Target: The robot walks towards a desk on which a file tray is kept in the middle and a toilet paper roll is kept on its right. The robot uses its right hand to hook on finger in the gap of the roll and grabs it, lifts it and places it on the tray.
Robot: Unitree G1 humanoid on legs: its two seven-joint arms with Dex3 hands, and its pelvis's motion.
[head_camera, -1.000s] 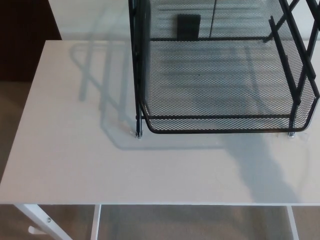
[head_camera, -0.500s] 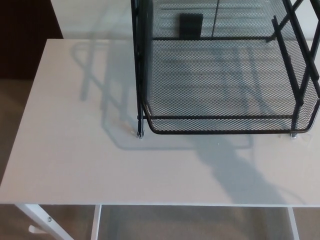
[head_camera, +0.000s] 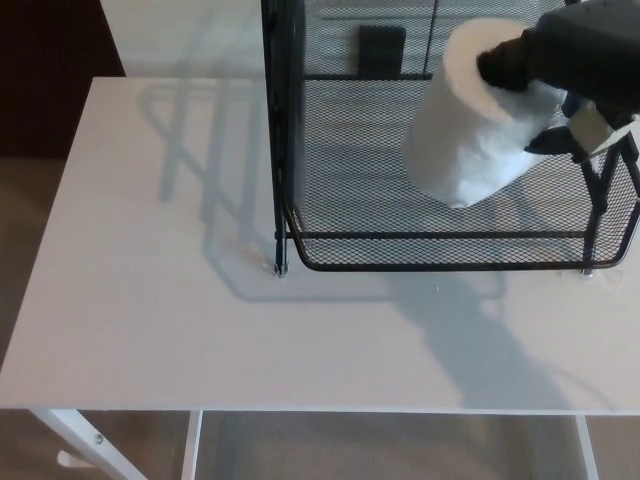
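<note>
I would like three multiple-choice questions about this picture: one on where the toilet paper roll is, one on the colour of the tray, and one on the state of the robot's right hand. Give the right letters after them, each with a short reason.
1. Where is the toilet paper roll?
A. flat on the desk, left of the tray
B. held up over the tray
C. on the floor under the desk

2. What colour is the tray?
A. white
B. red
C. black

3. What is the right hand doing?
A. holding the roll
B. resting open on the desk
C. gripping the tray's rim

Answers:
1 B: the roll hangs tilted in front of the tray's mesh, and the white desk left of the tray is bare.
2 C: its wire mesh and frame are black.
3 A: a black finger goes into the roll's centre hole.
</note>
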